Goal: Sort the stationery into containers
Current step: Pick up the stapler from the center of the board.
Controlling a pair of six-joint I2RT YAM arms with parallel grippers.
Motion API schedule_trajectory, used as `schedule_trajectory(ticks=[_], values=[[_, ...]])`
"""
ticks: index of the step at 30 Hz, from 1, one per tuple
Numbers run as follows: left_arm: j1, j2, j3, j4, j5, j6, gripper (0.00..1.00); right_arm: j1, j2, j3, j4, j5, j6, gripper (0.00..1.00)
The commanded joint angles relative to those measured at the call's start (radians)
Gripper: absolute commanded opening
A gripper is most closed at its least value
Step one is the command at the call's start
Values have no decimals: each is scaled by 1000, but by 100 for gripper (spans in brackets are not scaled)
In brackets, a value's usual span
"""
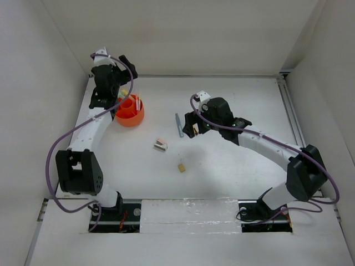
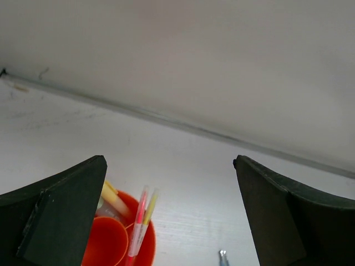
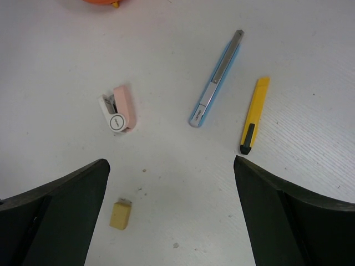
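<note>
Hovering wide open and empty: left end effector (image 2: 169, 162) — orange cup (image 2: 148, 249) just below.

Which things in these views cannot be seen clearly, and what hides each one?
- Top view: the left gripper covers part of the orange cup; its round inner compartment can still be told apart.
- Left wrist view: the bottom edge and a finger cut off the cup, hiding the pens' lower ends.
- Top view: the right gripper hides most of the yellow cutter.
- Right wrist view: the top edge cuts the cup.
</note>
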Motion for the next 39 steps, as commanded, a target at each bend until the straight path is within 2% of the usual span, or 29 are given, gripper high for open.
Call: schedule_trajectory(ticks=[1,4,7,10,13,19,21,24,26,30,35,39], values=[[2,-82,70,11,37,0,100,4,23,8,62,32,-2,100],[2,-92,153,-74,37,-10,100,15,60,31,53,55,-2,100],[2,-69,277,-229,37,-30,100,27,112,86,18,115,-2,100],[2,-69,366,-398,-27,-95,100,55,169,160,-54,199,-2,100],[2,-79,403,-547,-112,-178,100,84,213,215,-127,325,39,100],[2,-145,412,-732,-149,-261,100,93,266,246,-154,348,59,100],[2,-174,412,-768,-149,-270,100,143,275,246,-164,385,59,100],[2,-214,325,-812,-173,-306,100,179,275,220,-145,333,23,100],[17,-265,262,-823,-186,-350,100,193,275,183,-53,214,-42,100],[53,-366,72,-785,-121,-381,100,211,287,143,40,54,-94,100],[53,-476,-88,-774,-83,-372,100,231,402,244,28,-13,-165,100],[53,-542,-152,-774,-133,-382,100,231,476,298,13,-22,-191,99]])
